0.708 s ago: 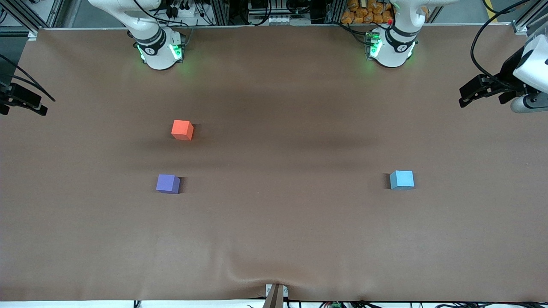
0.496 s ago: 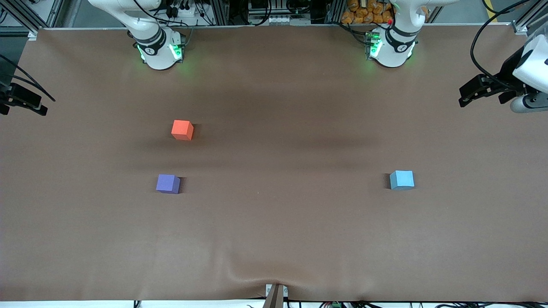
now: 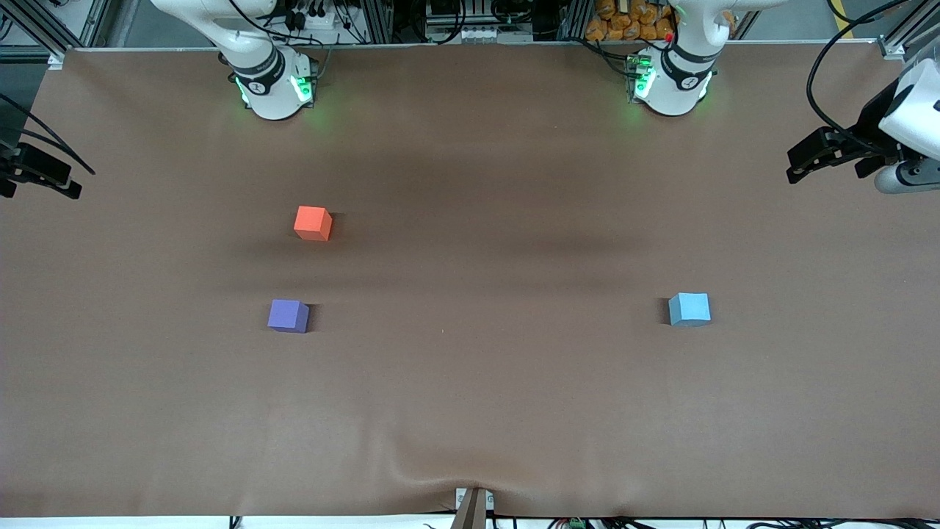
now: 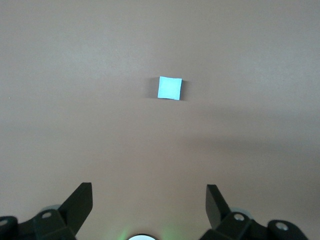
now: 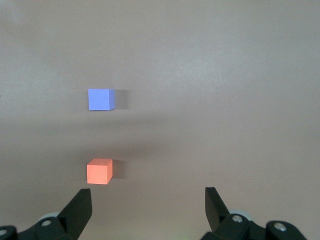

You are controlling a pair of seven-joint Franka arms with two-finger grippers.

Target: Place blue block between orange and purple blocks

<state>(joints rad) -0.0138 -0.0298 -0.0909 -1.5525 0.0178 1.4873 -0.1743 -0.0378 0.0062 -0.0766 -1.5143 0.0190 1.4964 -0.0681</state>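
The blue block (image 3: 689,308) sits alone toward the left arm's end of the table. The orange block (image 3: 313,223) and the purple block (image 3: 288,316) sit toward the right arm's end, with the purple one nearer the front camera and a gap between them. My left gripper (image 4: 148,186) is open and empty, high over the table, and its wrist view shows the blue block (image 4: 169,88) well below it. My right gripper (image 5: 148,190) is open and empty, also high. Its wrist view shows the orange block (image 5: 99,171) and the purple block (image 5: 101,99).
The brown table cover (image 3: 477,367) has a ripple near the front edge at the middle. The two arm bases (image 3: 275,84) (image 3: 672,81) stand along the back edge. Dark rig parts hang in at both side edges of the front view.
The three blocks have not moved. The left arm has shifted only very slightly.
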